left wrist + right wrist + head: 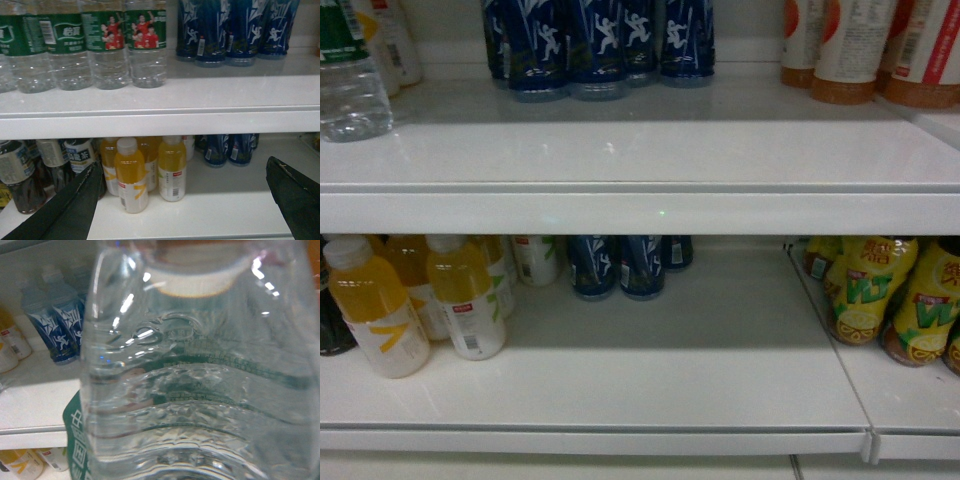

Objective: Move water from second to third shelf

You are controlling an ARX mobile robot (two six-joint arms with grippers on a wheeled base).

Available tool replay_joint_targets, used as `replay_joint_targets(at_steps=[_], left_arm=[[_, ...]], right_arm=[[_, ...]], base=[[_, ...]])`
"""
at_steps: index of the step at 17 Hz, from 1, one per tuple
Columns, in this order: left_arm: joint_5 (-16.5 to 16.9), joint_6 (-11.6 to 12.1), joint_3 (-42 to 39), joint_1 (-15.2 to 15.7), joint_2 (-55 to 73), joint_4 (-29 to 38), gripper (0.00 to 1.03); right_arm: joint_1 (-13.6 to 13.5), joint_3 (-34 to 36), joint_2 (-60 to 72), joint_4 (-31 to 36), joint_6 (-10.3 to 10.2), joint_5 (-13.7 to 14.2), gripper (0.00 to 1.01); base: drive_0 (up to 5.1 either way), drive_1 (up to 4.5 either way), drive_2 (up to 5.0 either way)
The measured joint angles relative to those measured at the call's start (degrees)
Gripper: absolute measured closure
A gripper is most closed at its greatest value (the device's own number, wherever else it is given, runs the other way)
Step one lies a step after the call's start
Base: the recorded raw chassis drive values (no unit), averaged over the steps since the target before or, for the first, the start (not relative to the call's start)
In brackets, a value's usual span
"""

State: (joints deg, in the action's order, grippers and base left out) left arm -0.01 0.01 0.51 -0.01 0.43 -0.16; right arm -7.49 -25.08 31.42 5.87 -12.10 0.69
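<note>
A clear ribbed water bottle (200,390) with a green label fills the right wrist view, hanging just in front of the shelves. It hides my right gripper's fingers, which are shut on it. More water bottles (145,50) with green labels and red-shirted figures stand in a row on the upper shelf (160,120) in the left wrist view. One of them (350,75) shows at the top left of the head view. My left gripper (182,200) is open in front of the lower shelf (235,215), holding nothing. Neither gripper shows in the head view.
Dark blue bottles (600,45) stand at the back of the upper shelf, and others (620,265) sit on the lower one. Yellow juice bottles (465,300) stand lower left, dark tea bottles (20,170) beside them, lemon tea bottles (880,300) lower right.
</note>
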Motion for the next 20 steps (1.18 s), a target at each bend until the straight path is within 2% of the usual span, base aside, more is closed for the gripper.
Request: replay_joint_targets(at_steps=[20], left_arm=[[0.0,0.0,0.0,0.0,0.0,0.0,0.05]], right_arm=[[0.0,0.0,0.0,0.2,0.0,0.0,0.59]], base=[[-3.6,1.74,1.7]])
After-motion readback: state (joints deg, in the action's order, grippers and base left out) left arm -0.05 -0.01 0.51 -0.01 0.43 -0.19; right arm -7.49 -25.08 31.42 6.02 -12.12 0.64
